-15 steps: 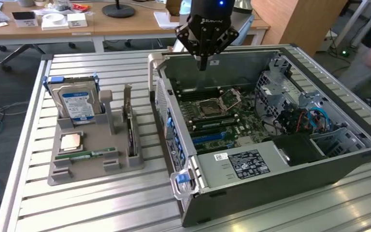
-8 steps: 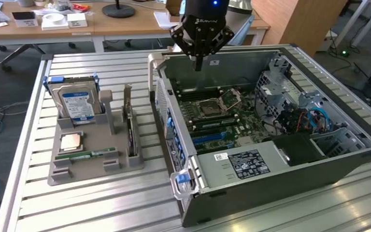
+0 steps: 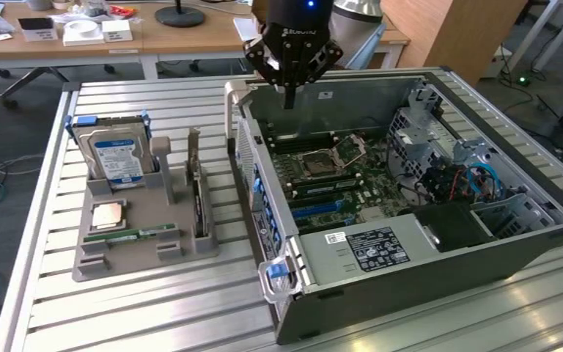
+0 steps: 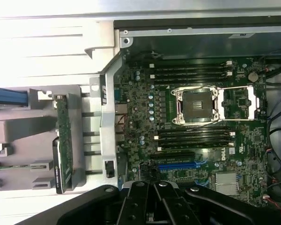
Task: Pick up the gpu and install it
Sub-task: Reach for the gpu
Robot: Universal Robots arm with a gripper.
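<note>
On the table (image 3: 144, 315), a grey holder (image 3: 100, 260) carries a RAM stick (image 3: 130, 235), a CPU (image 3: 108, 214), the gpu (image 3: 196, 191) standing on edge, and 1 hard drive (image 3: 115, 158). Farther back, the claw (image 3: 289, 101) hangs closed and empty over the open computer case (image 3: 457, 268). The gpu is well apart from it, nearer and to the exterior view's left. From above, the wrist view adds the gpu's green board and the motherboard's CPU socket (image 4: 199, 105).

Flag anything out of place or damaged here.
Nothing looks spilled or broken. The one oddity: the CPU socket in the case stands open and empty, its cover plate flipped aside. The gpu stands upright in a slot of the tray.
</note>
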